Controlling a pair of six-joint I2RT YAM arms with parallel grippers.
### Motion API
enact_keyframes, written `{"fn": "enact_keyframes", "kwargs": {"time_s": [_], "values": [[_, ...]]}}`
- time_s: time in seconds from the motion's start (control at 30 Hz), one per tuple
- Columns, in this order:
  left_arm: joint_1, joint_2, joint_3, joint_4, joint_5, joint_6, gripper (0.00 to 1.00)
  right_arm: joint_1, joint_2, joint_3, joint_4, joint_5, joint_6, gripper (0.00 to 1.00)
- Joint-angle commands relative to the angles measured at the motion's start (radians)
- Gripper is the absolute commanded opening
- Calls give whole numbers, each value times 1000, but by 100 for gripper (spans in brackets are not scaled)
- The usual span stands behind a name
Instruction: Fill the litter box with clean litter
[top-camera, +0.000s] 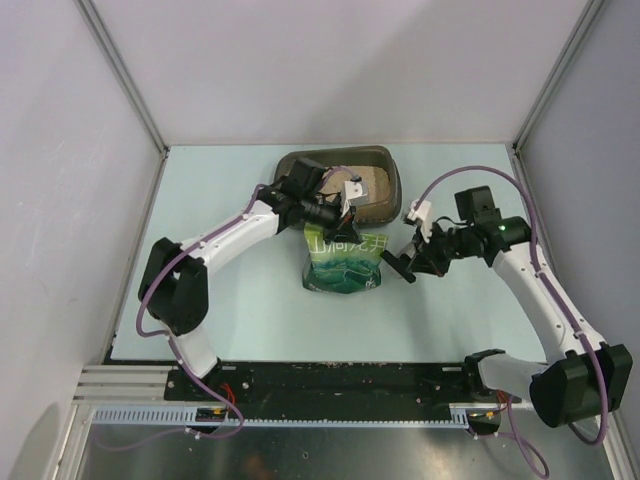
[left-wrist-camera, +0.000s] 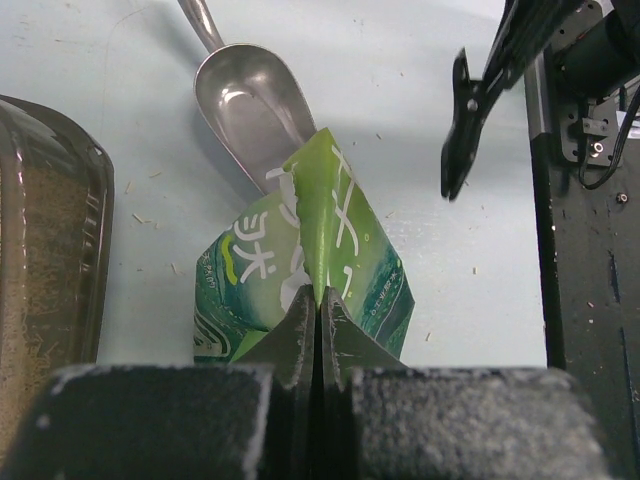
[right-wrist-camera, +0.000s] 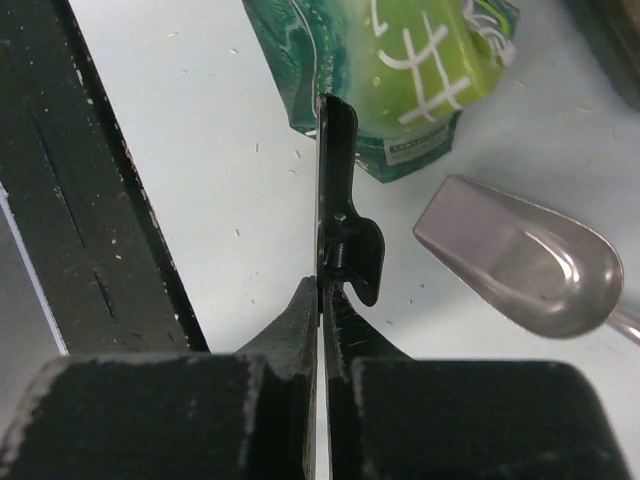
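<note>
The litter box is what we enter first: a dark, shallow tray at the far middle of the worktop. We list the rest from each gripper outward.

Left gripper: we find its fingers pressed together on the folded top edge of the green pouch, which bears white characters. The pouch sits just on the near side of the tray. A metal scoop lies on the worktop beyond the pouch in the left wrist view, its bowl touching or partly under the pouch edge; we cannot tell which. To that gripper's left is the tray's rim, with clean litter, beige and sandy, lying inside.

Right gripper: we note it clamped on a thin black clip, held off the worktop to the right of the pouch and apart from it. The scoop lies just beside.

Small pale flecks dot the worktop around the pouch.
</note>
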Motion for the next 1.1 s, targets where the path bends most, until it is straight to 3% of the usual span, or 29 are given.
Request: {"fn": "enact_keyframes", "kwargs": {"time_s": [0.0,0.37,0.47,0.5,0.63,0.93,1.03,1.07], "values": [[-11,18,48,47,42,-21,1,62,23,37,67,51,-20,0],[-7,21,48,48,99,-21,5,74,106,80,262,111,103,0],[0,29,60,47,120,-34,17,77,119,86,271,111,118,0],[-2,35,64,47,128,-37,25,77,126,86,270,113,120,0],[-3,79,119,48,180,-78,37,79,129,86,262,111,115,0],[-14,155,190,53,234,-110,30,76,133,86,276,116,134,0],[-16,167,196,56,250,-120,21,71,139,86,282,113,146,0],[-16,172,196,56,254,-120,14,70,142,86,285,111,147,0]]}}
